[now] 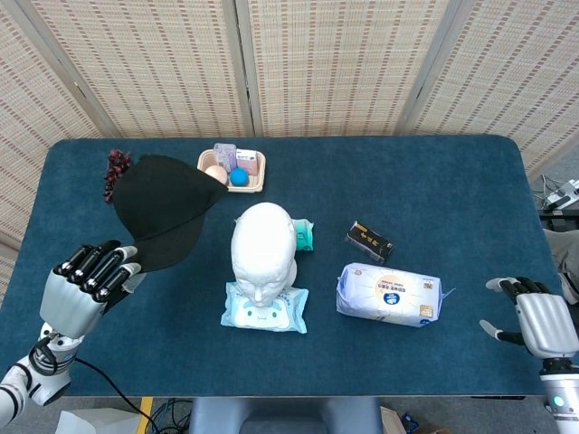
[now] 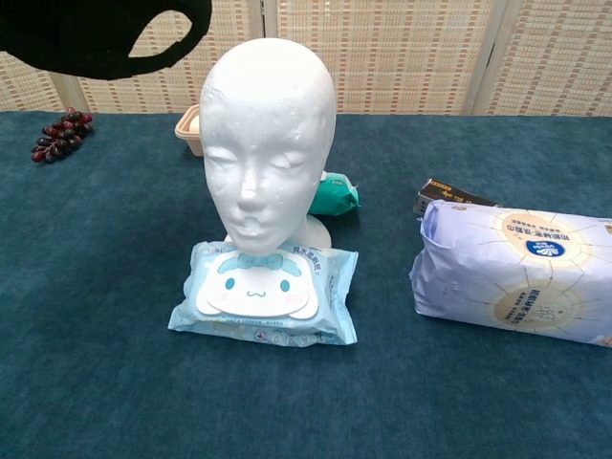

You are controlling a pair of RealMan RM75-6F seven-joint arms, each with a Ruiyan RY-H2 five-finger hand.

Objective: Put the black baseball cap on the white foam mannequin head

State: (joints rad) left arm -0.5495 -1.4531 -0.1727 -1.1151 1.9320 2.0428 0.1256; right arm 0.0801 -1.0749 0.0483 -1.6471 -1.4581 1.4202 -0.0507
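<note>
Cap is picked up but not placed yet. The left hand grips the black baseball cap by its near edge, fingers curled over the fabric; the cap hangs up and to the left of the white foam mannequin head, clear of it, and in the chest view it only shows as a dark shape at top left, above and beside the crown. The mannequin head stands upright, bare, just behind a blue wet-wipes pack on the surface. Left to do, I'd say: carry the cap across, line it over the crown, lower, release. The right hand sits at the near right edge, fingers apart, holding nothing.
</note>
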